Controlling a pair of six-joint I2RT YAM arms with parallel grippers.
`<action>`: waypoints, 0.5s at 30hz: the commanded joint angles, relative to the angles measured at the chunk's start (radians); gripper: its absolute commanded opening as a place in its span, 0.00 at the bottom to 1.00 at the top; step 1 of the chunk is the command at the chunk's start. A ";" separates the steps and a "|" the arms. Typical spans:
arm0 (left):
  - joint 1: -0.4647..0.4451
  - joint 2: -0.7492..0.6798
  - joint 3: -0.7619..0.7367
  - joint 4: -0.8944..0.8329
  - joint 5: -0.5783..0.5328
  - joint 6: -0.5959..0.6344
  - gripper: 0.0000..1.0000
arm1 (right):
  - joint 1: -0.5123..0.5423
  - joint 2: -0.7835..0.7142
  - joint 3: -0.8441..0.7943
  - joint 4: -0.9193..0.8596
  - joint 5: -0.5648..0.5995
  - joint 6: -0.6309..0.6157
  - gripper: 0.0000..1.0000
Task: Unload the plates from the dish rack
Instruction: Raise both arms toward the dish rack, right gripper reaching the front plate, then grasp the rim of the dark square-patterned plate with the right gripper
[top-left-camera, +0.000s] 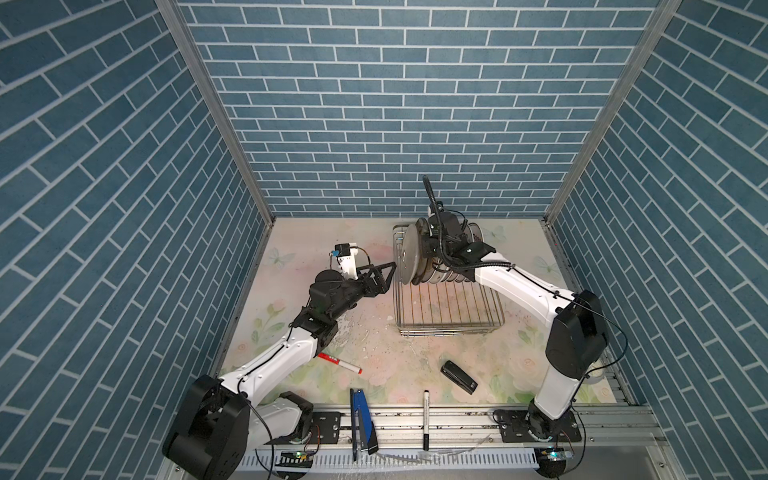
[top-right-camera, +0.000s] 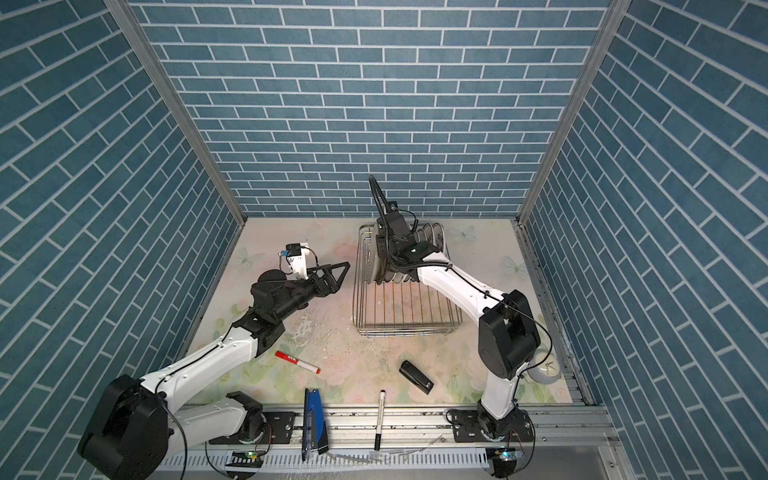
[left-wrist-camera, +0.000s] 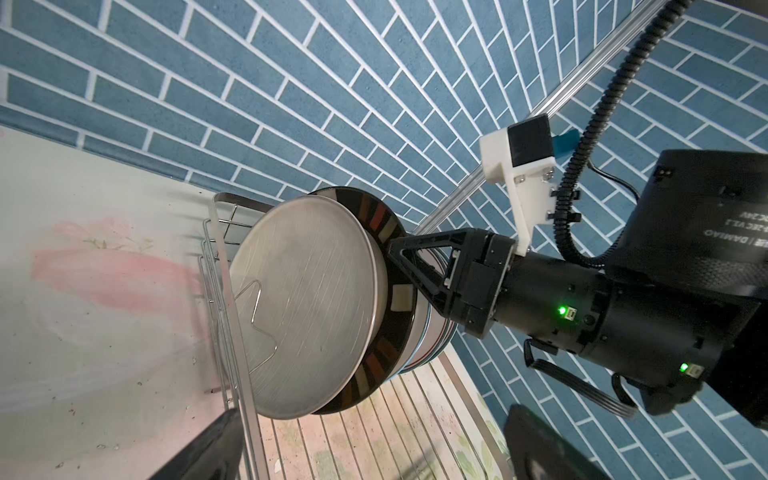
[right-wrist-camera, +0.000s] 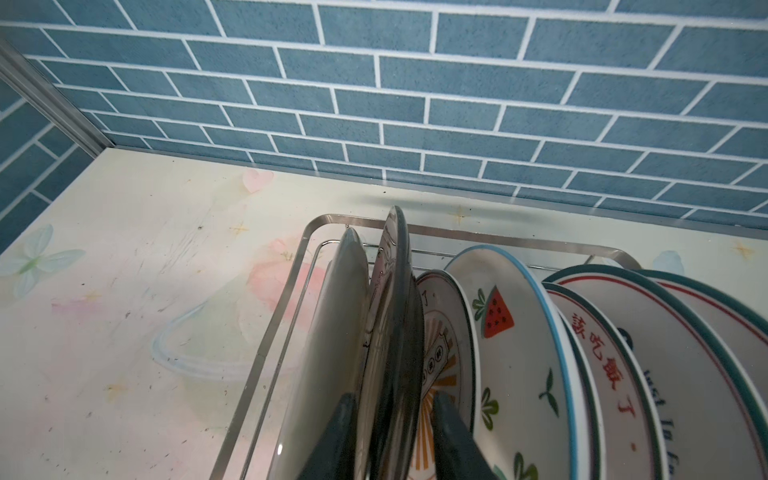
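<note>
In both top views the plates stand on edge at the far end of the dish rack, which holds them upright. The right tool reaches in among them. The left tool hovers just beside the rack above the counter, jaws spread wide — probably to receive.

The left wrist view shows the right tool straddling the dark plate behind the grey end plate.

In the right wrist view a finger stands on each side of that dark plate — whether they pinch it cannot be told.
</note>
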 joint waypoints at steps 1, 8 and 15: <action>-0.006 0.028 0.037 0.010 0.040 0.017 1.00 | 0.009 0.036 0.048 -0.029 0.099 -0.020 0.30; -0.008 0.001 0.017 -0.038 0.008 0.054 1.00 | 0.040 0.121 0.105 -0.038 0.161 0.023 0.26; -0.007 -0.032 0.006 -0.133 -0.004 0.108 1.00 | 0.042 0.149 0.107 -0.041 0.197 0.080 0.14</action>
